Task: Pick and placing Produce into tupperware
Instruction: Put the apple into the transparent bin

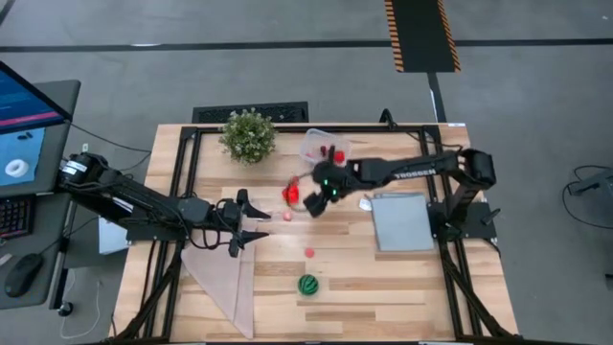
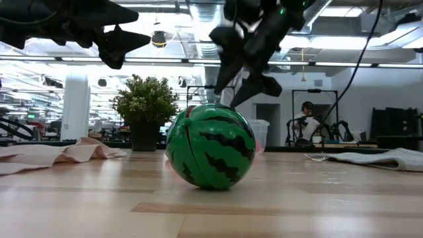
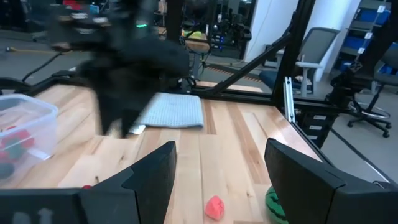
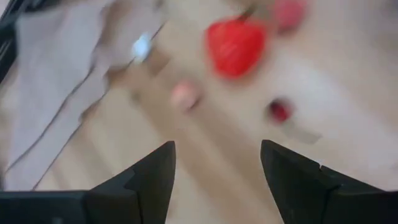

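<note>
From the high view we've got the right gripper (image 1: 314, 199) hanging over the middle of the table, fingers spread and nothing in them. A red strawberry-looking piece (image 1: 290, 193) sits just beside its tips, a small pink piece (image 1: 286, 216) a bit further out toward the left arm, and another pink one (image 1: 309, 252) nearer the front edge. The tupperware (image 1: 324, 147) is behind the gripper, close by, with a few red bits already in it. The left gripper (image 1: 251, 222) waits over the pale cloth (image 1: 222, 278), also spread and empty.

Low view is mostly the green striped ball (image 2: 210, 147) up close, with the right gripper's fingers (image 2: 254, 84) above and behind it. That ball looks smooth and round, so our guess is it'll roll or squirt out unless we clamp straight across its widest part.

Left wrist view: our own two fingers (image 3: 154, 177) stand apart, a pink piece (image 3: 214, 206) lies ahead between them, and the tub shows off to one side.

Right wrist view: blurry, but the strawberry (image 4: 236, 46) is ahead of the open fingers, slightly to one side. These pieces look light, hard plastic and tiny, so we'd come down square and pinch the strawberry across its fat middle, not the tapered tip.
</note>
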Robot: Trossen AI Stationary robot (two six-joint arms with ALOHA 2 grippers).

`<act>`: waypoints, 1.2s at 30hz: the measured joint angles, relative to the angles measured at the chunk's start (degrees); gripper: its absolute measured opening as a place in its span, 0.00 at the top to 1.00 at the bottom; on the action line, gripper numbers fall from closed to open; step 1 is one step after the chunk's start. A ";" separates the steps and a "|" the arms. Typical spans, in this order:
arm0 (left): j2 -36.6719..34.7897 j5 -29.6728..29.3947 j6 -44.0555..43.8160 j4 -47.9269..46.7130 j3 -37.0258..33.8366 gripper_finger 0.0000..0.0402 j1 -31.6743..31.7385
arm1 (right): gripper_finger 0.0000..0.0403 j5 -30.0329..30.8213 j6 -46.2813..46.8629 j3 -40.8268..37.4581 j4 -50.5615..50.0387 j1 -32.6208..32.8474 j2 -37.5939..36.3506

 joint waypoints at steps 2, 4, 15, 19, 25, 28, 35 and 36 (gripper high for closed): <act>0.00 0.02 -0.76 0.00 -0.01 0.41 -0.02 | 0.35 -0.17 1.70 1.17 -2.39 2.82 -0.61; 0.00 0.02 -1.28 0.01 -0.02 0.41 -0.02 | 0.35 0.04 3.10 2.37 -3.97 5.63 -1.15; 0.00 2.97 -10.03 -1.39 -0.01 0.41 -0.03 | 0.35 13.18 8.02 3.74 -6.83 21.32 -5.52; 0.00 3.32 -10.61 -2.30 -0.01 0.41 -0.11 | 0.35 21.03 9.76 3.72 -6.84 26.57 -8.18; 0.02 2.95 -11.99 -2.82 0.00 0.41 -0.11 | 0.35 29.25 16.09 3.74 -6.86 34.00 -9.07; 0.01 2.69 -12.46 -2.82 -0.01 0.41 -0.13 | 0.35 34.15 16.34 3.74 -6.31 37.64 -8.56; 0.00 -0.18 -12.94 -3.21 -0.02 0.41 -0.13 | 0.35 35.98 18.04 3.72 5.02 42.80 -3.54; 0.00 -0.16 -12.94 -3.23 0.00 0.41 -0.13 | 0.35 35.94 18.80 3.70 6.74 43.13 -2.79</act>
